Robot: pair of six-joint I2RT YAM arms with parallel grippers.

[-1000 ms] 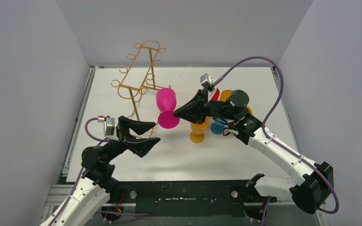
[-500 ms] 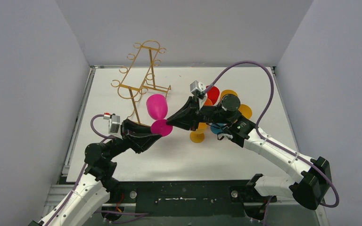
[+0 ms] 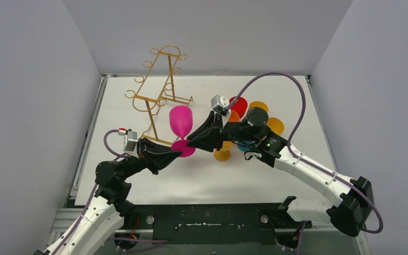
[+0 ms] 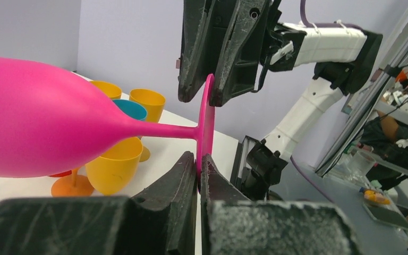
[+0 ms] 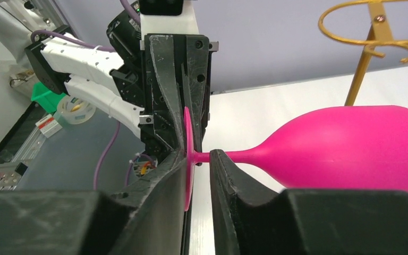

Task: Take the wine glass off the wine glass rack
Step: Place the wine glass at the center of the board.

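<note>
from above, the pink wine glass (image 3: 180, 119) is off the wine glass rack (image 3: 159, 87). it hangs near the middle of the table (image 3: 218, 180), just beside the rack's base wires at their 3 o'clock, bowl toward 12 o'clock and foot toward 6. the rack stands at about 10 o'clock on the table. a cluster of spare glasses (image 3: 257, 109) sits at the pink one's 3 o'clock. the left gripper (image 3: 176, 152) meets the foot from 8 o'clock and the right gripper (image 3: 193, 139) from 3 o'clock, but this view hides how either one bites.

the left wrist view shows its own jaws clenched on the foot's lower rim, both pads pressed to the disc. the other arm's fingers straddle the opposite rim at 12 o'clock. yellow, teal and orange spare glasses stand behind the bowl.

only the right wrist view shows its own jaws parted a little. one finger (image 5: 172, 170) lies close against the foot's flat face, and a clear gap, crossed by the stem, separates the other from the disc. the grasp is released, not pinching. a gold hook of the rack curls at 1 o'clock behind the bowl.
</note>
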